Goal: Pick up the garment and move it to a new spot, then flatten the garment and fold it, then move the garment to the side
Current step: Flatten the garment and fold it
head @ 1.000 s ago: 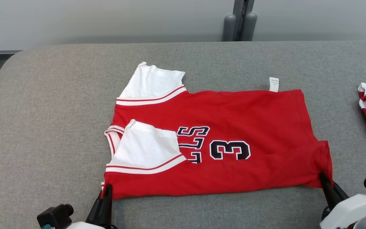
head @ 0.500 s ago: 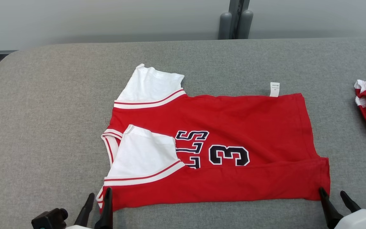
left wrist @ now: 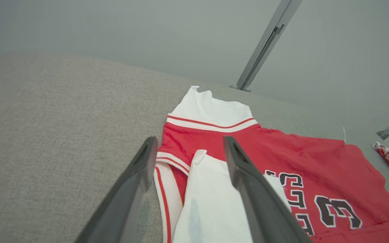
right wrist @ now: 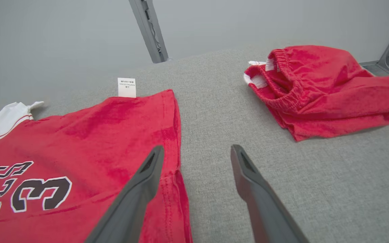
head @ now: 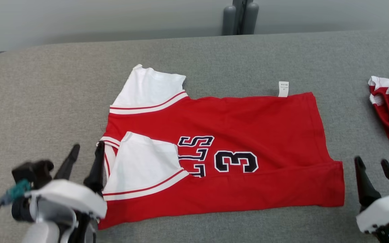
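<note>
Both pincers are now standing open and clear of the cloth, having let go of the near corners they were pinching a second ago. The left pincer (head: 88,146) is hovering at the 9 o'clock side of the red jersey (head: 248,128), and the right pincer (head: 371,161) at its 4 o'clock. The jersey is lying flat mid-surface (head: 46,101). The right wrist view is showing the red shorts (right wrist: 319,91) at 3 o'clock whole, elastic waistband included, while the head view is cropping them. A folded white sleeve (head: 144,162) is covering part of the lettering, leaving "LLS" and "3" (head: 236,161). The white tag (head: 283,89) is carrying print too small to read.
</note>
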Robot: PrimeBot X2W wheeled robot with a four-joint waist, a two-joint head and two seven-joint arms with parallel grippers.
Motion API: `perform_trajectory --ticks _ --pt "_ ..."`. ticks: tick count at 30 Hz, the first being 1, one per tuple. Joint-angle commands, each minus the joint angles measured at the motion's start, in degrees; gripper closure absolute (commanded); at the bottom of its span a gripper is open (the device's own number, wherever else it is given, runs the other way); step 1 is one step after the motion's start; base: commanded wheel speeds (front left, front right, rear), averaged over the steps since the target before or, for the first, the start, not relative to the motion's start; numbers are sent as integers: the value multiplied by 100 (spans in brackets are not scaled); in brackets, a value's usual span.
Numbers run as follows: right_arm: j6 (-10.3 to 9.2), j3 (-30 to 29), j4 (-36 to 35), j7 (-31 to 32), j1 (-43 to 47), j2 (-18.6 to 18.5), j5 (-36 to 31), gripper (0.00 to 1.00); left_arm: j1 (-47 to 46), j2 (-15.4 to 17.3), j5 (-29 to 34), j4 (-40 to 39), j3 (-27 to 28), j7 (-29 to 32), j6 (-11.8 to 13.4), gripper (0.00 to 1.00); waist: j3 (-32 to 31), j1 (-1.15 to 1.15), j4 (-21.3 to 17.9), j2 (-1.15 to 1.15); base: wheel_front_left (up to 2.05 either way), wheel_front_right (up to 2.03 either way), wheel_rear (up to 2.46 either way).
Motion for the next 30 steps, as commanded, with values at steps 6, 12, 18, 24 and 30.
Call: perform_trajectory --ticks 6,12,18,24,30 --pt "2 659 -49 -2 -619 -317 24 0 -1491 172 294 952 -243 303 -219 0 389 0 -234 0 0 0 0" --pt "2 1264 30 -28 -1198 -561 184 0 -2864 114 501 2219 -513 624 -338 0 815 0 -452 0 0 0 0" --pt "2 1716 128 -125 -1654 -698 352 0 -4048 90 681 3460 -656 843 -340 0 1201 0 -681 0 0 0 0" --pt "2 2042 231 -279 -1959 -801 485 0 -4926 197 876 4390 -788 1045 -316 0 1477 0 -904 0 0 0 0" --pt "2 2137 320 -378 -2100 -878 599 0 -5433 283 1120 5193 -1040 1334 -278 0 1600 0 -1019 0 0 0 0"
